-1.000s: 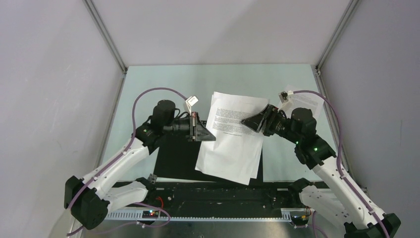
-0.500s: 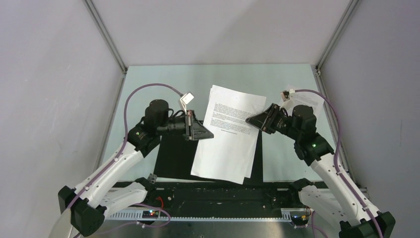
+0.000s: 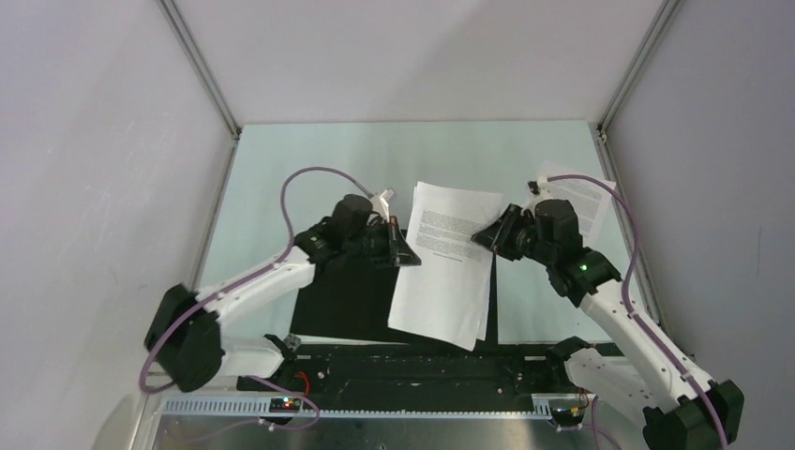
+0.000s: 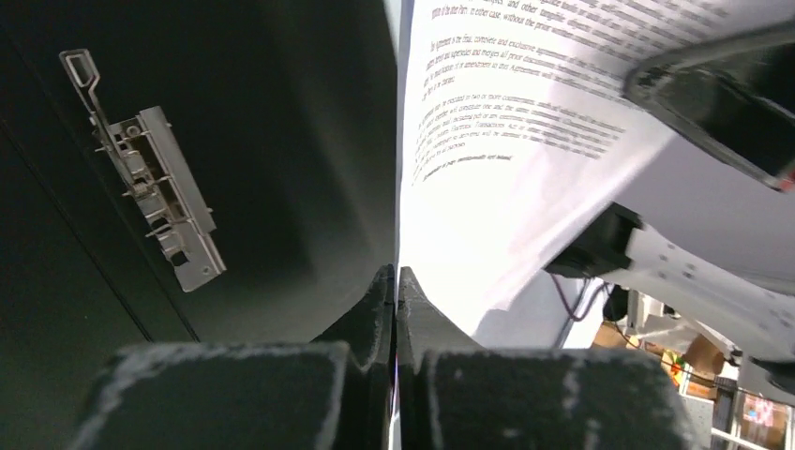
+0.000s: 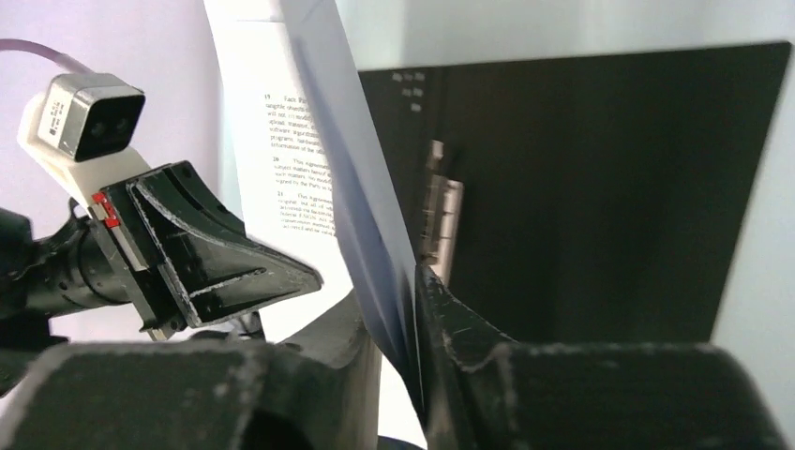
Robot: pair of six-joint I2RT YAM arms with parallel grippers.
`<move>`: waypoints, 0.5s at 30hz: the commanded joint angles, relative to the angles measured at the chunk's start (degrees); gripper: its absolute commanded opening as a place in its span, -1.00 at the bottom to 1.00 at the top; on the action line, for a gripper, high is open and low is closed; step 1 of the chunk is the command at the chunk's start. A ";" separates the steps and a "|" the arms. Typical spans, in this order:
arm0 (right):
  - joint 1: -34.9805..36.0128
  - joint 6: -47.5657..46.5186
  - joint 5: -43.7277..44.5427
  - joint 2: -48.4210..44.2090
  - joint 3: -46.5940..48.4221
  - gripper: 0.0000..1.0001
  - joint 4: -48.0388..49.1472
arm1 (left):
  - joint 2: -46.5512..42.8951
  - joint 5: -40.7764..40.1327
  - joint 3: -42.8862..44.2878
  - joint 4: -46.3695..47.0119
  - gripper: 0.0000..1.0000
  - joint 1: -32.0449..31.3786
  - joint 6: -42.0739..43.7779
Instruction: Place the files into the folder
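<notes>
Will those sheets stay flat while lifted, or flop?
Probably floppy: the sheets curve between the left gripper and right gripper. Likely light, pinched by thin edges alone. They may slide apart; their lower corners fan out over the folder.

The sheets (image 3: 450, 262) are thin white matt paper; the folder (image 3: 337, 300) is smooth dull black inside, its clip (image 4: 155, 183) dull grey metal; the gripper fingers (image 5: 469, 347) are scuffed matt black plastic

folder (image 3: 339, 298) open flat, black inside up, metal clip (image 4: 150, 192) showing. files (image 3: 448, 267): white printed sheets, slightly fanned, overlapping folder's right half, side edges pinched by left pincer (image 3: 412, 261) and right pincer (image 3: 478, 239). another printed sheet (image 3: 589, 202) lies far right.
</notes>
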 commanded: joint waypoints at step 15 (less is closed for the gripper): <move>-4.55 -0.34 3.54 14.69 -15.13 0.22 9.52 | 21.20 -10.96 -2.28 14.02 -1.00 -5.86 -11.12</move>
